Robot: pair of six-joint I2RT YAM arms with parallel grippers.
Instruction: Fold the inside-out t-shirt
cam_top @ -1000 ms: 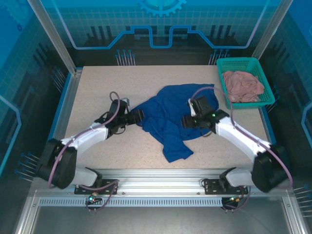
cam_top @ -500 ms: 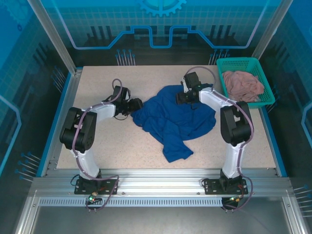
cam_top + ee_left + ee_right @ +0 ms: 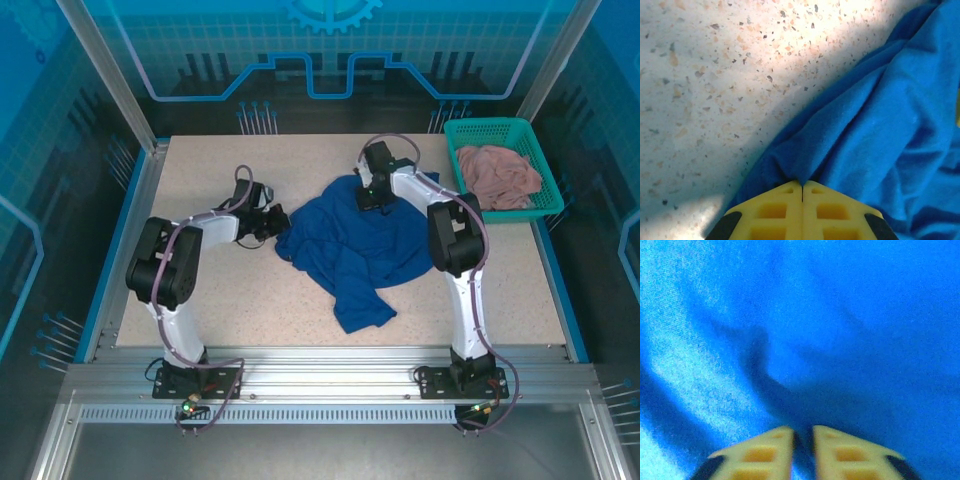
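Both claws were spread a second ago; the left has now clenched on cloth, the right is still closing. The left claw (image 3: 272,222) pinches the left-hand edge of the inside-out t-shirt (image 3: 360,245), its yellow fingers meeting on a raised ridge of fabric in the left wrist view. The right claw (image 3: 368,197), having shifted from the shirt's right side to its far edge, stands nearly closed on a fold drawn between its fingers. Once two edges are grasped, the garment will be ready to be lifted and spread; no fold is made yet. The shirt lies crumpled mid-surface, a soft, matt, royal-blue knit with a tongue trailing towards the bases. The surface (image 3: 220,290) is hard speckled beige; a teal basket (image 3: 500,130) of lattice plastic holds a rumpled pink garment (image 3: 497,175).
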